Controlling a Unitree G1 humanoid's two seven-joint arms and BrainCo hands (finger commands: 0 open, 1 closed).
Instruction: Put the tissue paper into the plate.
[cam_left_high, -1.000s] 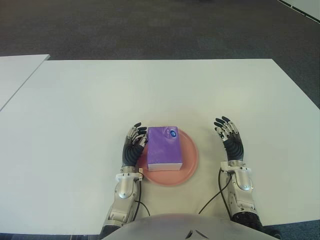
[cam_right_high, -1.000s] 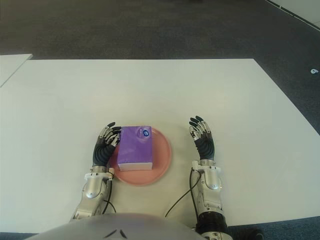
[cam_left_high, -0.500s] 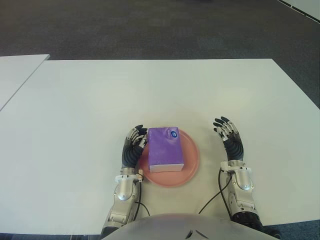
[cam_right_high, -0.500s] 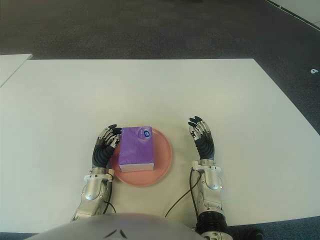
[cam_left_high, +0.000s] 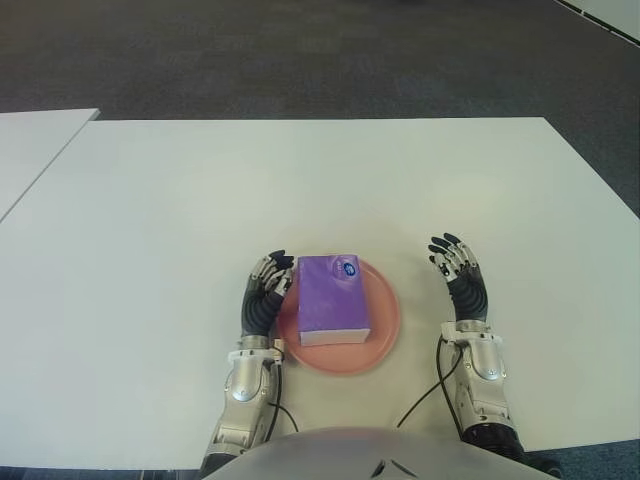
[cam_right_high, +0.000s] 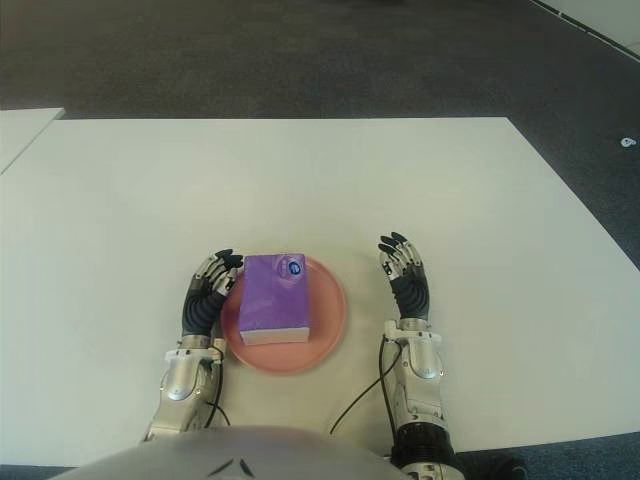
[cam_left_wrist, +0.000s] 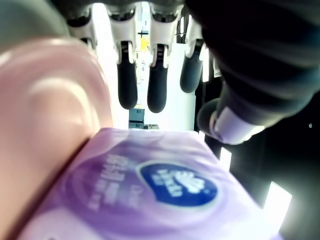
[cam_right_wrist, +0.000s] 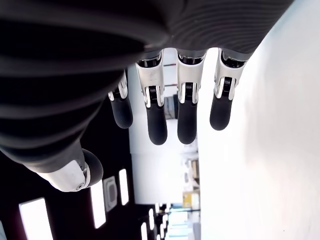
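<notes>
From the eye views, the tissue paper (cam_left_high: 334, 298) is seen lying in the plate (cam_left_high: 385, 330) near the table's (cam_left_high: 320, 180) front edge, so nothing is judged left to do; in the wrist views, the left hand (cam_left_wrist: 150, 75) and right hand (cam_right_wrist: 170, 110) are shown spread, nothing held

Looking down from the head at the white table (cam_left_high: 320, 180), from two spots side by side. Both showing the same pink plate (cam_left_high: 385, 322), purple tissue box (cam_right_high: 272, 298) and both hands. Very close from each wrist: past the fingers (cam_left_wrist: 127, 85) onto the box; past the other fingers (cam_right_wrist: 156, 117) along the table.
</notes>
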